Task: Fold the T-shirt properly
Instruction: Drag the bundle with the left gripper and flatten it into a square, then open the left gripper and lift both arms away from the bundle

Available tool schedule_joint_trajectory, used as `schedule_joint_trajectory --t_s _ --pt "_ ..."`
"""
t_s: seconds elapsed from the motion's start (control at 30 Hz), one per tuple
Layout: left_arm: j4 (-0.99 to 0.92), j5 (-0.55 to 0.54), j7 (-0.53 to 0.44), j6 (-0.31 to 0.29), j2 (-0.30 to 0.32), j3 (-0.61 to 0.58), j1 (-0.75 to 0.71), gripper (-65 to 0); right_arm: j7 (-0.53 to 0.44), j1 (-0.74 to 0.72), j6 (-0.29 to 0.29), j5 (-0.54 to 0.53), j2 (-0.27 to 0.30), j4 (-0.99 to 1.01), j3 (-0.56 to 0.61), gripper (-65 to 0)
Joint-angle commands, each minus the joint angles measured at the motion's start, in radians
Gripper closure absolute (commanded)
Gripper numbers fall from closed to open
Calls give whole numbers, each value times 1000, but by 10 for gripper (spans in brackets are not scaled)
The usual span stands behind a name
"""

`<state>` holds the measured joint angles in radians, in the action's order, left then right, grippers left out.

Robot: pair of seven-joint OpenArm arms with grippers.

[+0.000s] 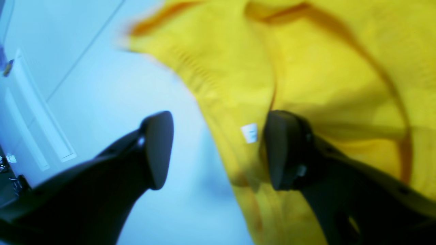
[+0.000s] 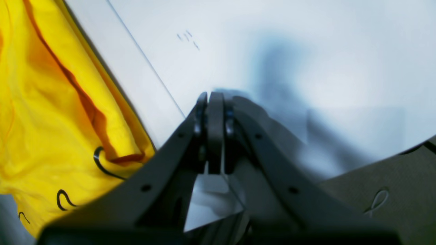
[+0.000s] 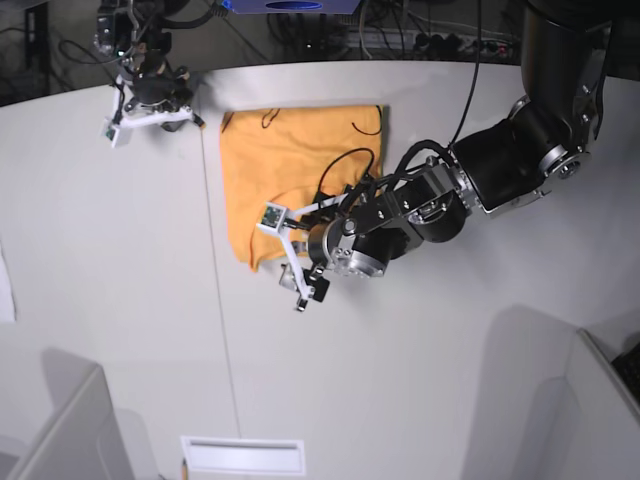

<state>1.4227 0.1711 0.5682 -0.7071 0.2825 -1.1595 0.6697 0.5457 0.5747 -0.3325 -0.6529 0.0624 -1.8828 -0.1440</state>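
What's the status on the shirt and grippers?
Left gripper open at shirt's edge, not gripping. Right gripper shut, off the shirt. Left arm hides part of shirt.

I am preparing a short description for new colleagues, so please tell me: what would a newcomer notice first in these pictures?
First, the bright orange-yellow T-shirt, lying rumpled on the pale table. Next, the left arm, which reaches in from the right of the base view, its open gripper at the shirt's edge. The right gripper, shut, waits at the upper left of that view, beside the shirt.
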Motion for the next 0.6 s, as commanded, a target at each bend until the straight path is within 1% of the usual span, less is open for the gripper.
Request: schedule_joint_trajectory --t_s 0.0,0.07,0.1,0.17,0.3,0.37,0.4,0.47,0.57 --pt "19 0 -4 9 -6 29 32 -438 -14 1 5 -2 4 -13 -1 0" --pt "22 0 -4 9 -15 102 28 -444 -14 0 5 -2 4 -13 -1 0" --pt "26 0 -4 9 -32 148 25 -444 -14 0 5 -2 4 -13 -1 0" --pt "51 0 -4 9 -45 264 2 -443 -14 0 5 -2 11 -13 -1 0" --pt "211 -5 -4 9 -41 524 -104 -443 -14 1 5 0 14 -13 -4 0" --pt "266 -6 -4 9 -41 616 -169 -443 -14 3 5 2 30 -13 -3 0" --pt "269 -2 -4 9 -41 626 -190 -443 -16 1 5 2 41 -13 1 0" --pt "267 3 -4 9 -36 603 -210 -443 -16 -8 5 2 44 -18 1 0" --pt "324 -2 -4 9 -10 625 -248 -441 -14 -17 5 2 47 -18 1 0"
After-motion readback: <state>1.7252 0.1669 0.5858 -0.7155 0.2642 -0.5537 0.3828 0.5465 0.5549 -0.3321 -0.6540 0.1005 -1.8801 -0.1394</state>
